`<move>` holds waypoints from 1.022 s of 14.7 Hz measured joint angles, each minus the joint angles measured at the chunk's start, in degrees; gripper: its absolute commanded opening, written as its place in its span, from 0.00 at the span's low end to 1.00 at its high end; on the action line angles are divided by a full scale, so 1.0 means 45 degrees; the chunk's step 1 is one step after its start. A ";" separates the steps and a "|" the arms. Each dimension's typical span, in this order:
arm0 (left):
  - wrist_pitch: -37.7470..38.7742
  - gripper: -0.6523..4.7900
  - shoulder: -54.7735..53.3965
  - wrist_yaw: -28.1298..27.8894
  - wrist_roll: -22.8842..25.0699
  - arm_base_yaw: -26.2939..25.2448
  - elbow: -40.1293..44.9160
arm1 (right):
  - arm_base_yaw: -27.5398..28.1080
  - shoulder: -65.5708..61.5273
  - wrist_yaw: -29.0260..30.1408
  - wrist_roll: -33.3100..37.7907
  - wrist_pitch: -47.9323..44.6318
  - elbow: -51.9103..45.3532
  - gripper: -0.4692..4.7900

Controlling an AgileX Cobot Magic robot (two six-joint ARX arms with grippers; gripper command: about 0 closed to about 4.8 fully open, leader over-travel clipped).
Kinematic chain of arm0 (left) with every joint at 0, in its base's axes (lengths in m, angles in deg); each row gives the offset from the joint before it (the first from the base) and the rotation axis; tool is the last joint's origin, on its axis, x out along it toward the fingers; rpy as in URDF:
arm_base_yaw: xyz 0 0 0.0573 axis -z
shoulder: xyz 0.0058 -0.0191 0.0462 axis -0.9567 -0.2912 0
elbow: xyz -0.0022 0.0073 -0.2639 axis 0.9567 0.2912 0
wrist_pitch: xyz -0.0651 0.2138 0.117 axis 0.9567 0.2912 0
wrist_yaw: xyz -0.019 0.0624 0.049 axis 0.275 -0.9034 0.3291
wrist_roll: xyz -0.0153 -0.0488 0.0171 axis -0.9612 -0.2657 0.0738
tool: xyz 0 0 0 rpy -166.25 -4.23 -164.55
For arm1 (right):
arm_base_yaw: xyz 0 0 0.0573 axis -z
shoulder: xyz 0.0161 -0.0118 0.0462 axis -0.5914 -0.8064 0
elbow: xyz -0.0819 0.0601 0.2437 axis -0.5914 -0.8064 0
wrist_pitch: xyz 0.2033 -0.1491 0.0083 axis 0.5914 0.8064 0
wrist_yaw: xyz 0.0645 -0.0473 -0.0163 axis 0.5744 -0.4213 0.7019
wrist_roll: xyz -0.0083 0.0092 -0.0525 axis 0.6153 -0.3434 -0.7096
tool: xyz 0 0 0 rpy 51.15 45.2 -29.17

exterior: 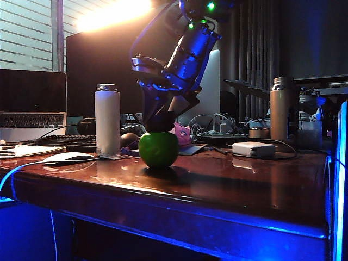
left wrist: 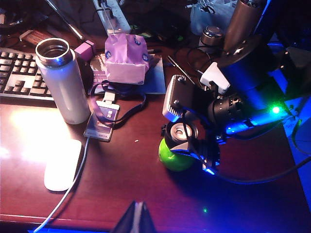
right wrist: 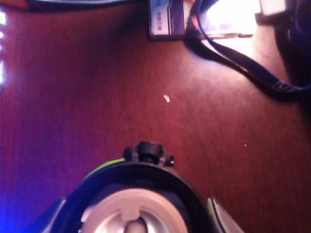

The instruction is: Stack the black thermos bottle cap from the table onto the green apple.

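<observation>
The green apple stands on the reddish-brown table. The black thermos bottle cap sits on top of it, open side up, showing a pale inner ring. My right gripper reaches down from above, its fingers on either side of the cap and open. Only a sliver of the apple shows under the cap in the right wrist view. The left wrist view shows the apple and the cap from afar. My left gripper hangs over the table's near edge, shut and empty.
A white bottle stands left of the apple, with a card on a lanyard and a white mouse near it. Behind the apple is a pink object, and behind the white bottle a keyboard. At the right stand a white flat box and a metal bottle.
</observation>
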 measured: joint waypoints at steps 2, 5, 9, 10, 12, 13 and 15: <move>0.0005 0.12 0.0000 0.0000 0.0000 0.0000 0.0000 | 0.0000 -0.0024 0.0005 -0.0010 -0.0044 0.0005 0.70; 0.0000 0.12 0.0000 0.0000 0.0000 0.0000 0.0000 | 0.0000 -0.0034 0.0005 -0.0170 -0.0044 0.0010 0.70; -0.0049 0.12 0.0000 0.0000 0.0000 0.0000 0.0000 | 0.0000 -0.0034 0.0005 -0.0185 0.0005 0.0034 0.70; -0.0053 0.12 0.0000 0.0000 0.0000 0.0000 0.0000 | 0.0000 -0.0078 -0.0005 -0.0185 0.0180 0.0194 0.70; -0.0049 0.12 0.0000 0.0000 0.0000 0.0000 0.0000 | -0.0005 -0.0141 -0.0039 -0.0189 0.0500 0.0529 0.70; -0.0053 0.12 0.0000 0.0000 0.0000 0.0000 0.0000 | -0.0005 -0.0146 -0.0039 -0.0189 0.0529 0.0743 0.70; -0.0053 0.12 0.0000 0.0000 0.0000 0.0000 0.0000 | -0.0005 -0.0136 -0.0039 -0.0194 0.0481 0.0831 0.70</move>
